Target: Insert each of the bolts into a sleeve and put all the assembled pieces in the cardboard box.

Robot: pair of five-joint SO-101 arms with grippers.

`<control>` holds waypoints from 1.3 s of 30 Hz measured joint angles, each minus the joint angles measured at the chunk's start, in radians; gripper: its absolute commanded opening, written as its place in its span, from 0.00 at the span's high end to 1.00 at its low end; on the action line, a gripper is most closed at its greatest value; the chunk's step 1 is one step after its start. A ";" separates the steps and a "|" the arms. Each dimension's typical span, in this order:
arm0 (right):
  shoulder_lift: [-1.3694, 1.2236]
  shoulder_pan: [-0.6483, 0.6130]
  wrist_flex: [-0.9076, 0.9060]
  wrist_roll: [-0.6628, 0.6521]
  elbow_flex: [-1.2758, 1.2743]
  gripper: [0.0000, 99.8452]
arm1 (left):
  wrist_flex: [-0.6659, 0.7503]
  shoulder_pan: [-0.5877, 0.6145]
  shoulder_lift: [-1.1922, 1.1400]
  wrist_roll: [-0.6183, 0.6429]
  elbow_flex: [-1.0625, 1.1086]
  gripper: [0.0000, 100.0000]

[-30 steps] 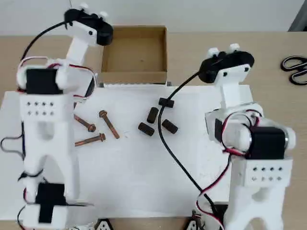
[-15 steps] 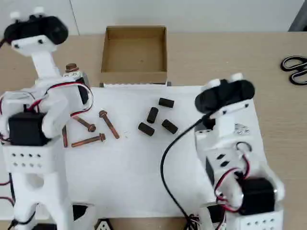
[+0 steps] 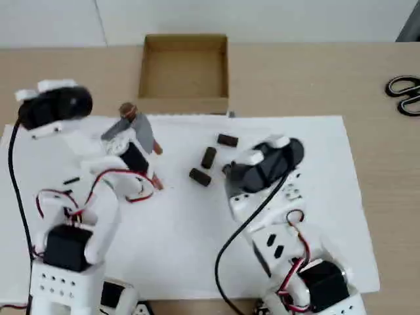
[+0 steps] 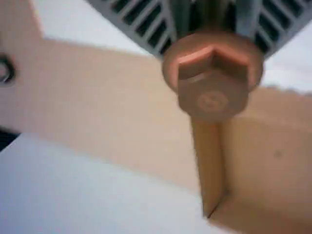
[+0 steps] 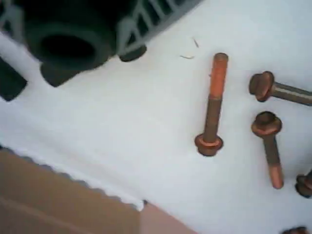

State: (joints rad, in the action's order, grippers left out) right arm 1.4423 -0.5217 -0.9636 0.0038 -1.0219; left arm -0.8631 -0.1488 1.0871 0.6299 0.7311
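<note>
My left gripper (image 3: 131, 122) is shut on a copper bolt (image 3: 126, 109) held above the white sheet's left part, head up, a short way in front of the cardboard box (image 3: 184, 105). In the left wrist view the bolt (image 4: 213, 83) hangs from the gripper (image 4: 213, 27) with the box wall (image 4: 122, 122) behind it. My right gripper (image 5: 73, 41) is shut on a black sleeve (image 5: 68, 46); in the high view the gripper (image 3: 230, 172) sits among the sleeves. Three more sleeves (image 3: 209, 157) lie beside it. Loose bolts (image 5: 212, 105) lie on the sheet.
A white paper sheet (image 3: 197, 230) covers the table's middle. Scissors (image 3: 403, 95) lie at the far right edge on bare wood. The left arm's body covers part of the loose bolts in the high view. A black cable (image 3: 246, 223) trails from the right arm.
The left arm swung right toward the box with the bolt in its gripper. The right arm moved left onto the sleeves and closed on the one nearest it.
</note>
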 measured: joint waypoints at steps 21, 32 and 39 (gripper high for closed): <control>0.017 -0.245 0.100 0.000 -0.135 1.00 | 0.114 -0.178 0.138 0.169 0.100 0.99; 0.017 -0.252 0.100 -0.055 -0.135 1.00 | 0.086 -0.215 0.138 0.109 0.100 0.99; 0.017 -0.252 0.100 -0.064 -0.135 1.00 | 0.002 -0.224 0.138 0.074 0.091 1.00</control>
State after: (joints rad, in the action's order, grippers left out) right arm 1.4592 -0.7733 -0.8638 -0.0606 -1.1569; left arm -0.8615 -0.3728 1.2252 0.7035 0.8216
